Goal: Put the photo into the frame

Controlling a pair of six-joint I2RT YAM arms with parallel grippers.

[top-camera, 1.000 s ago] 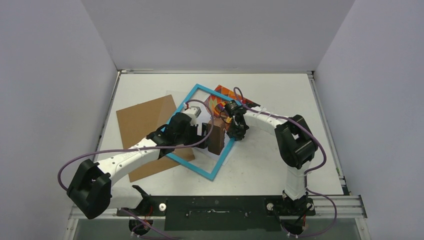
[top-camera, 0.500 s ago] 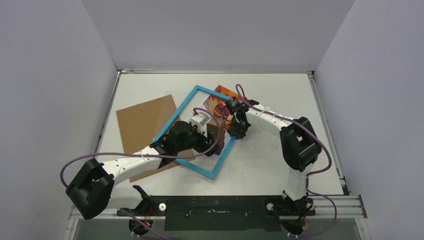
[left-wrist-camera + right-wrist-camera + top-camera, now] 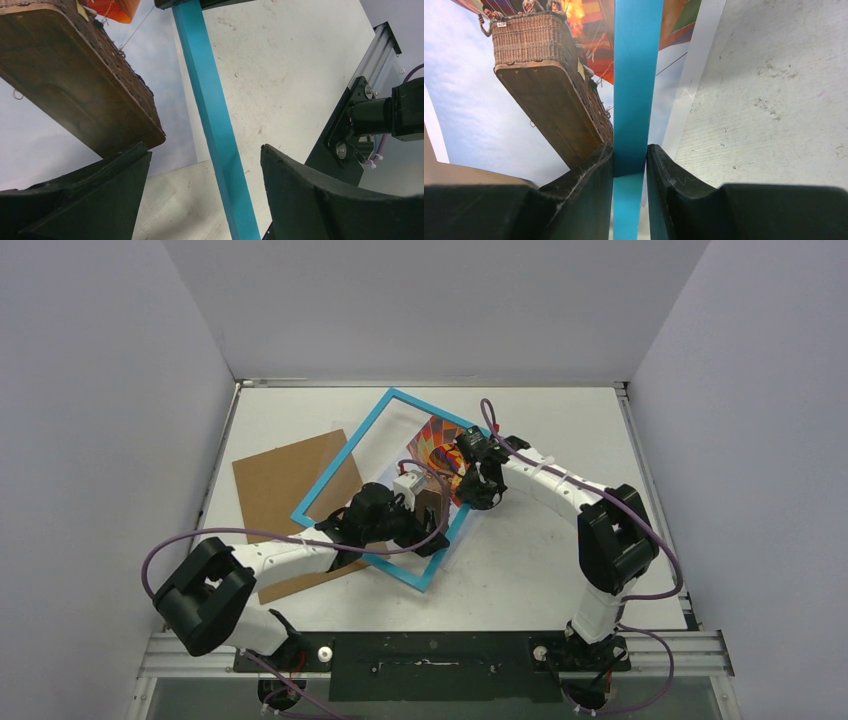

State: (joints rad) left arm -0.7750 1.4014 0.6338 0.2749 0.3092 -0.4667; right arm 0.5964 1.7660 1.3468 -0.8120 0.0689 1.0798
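The turquoise frame (image 3: 325,474) lies slanted in the middle of the table, over the balloon photo (image 3: 437,443). My right gripper (image 3: 480,496) is shut on the frame's right bar (image 3: 636,75); the photo's brown basket (image 3: 549,75) shows beside that bar in the right wrist view. My left gripper (image 3: 430,530) is open, its jaws straddling the frame's right bar (image 3: 210,110) lower down without touching it. The photo's basket and blue sky (image 3: 75,90) lie under the pane to its left.
The plain brown backing board (image 3: 275,490) lies on the left of the table, partly under the frame and the left arm. Grey walls close the table on three sides. A black rail (image 3: 430,655) runs along the near edge.
The frame has shifted up and away, its far corner now nearer the back wall. My left gripper has moved right to the frame's right bar. My right gripper has risen with the frame.
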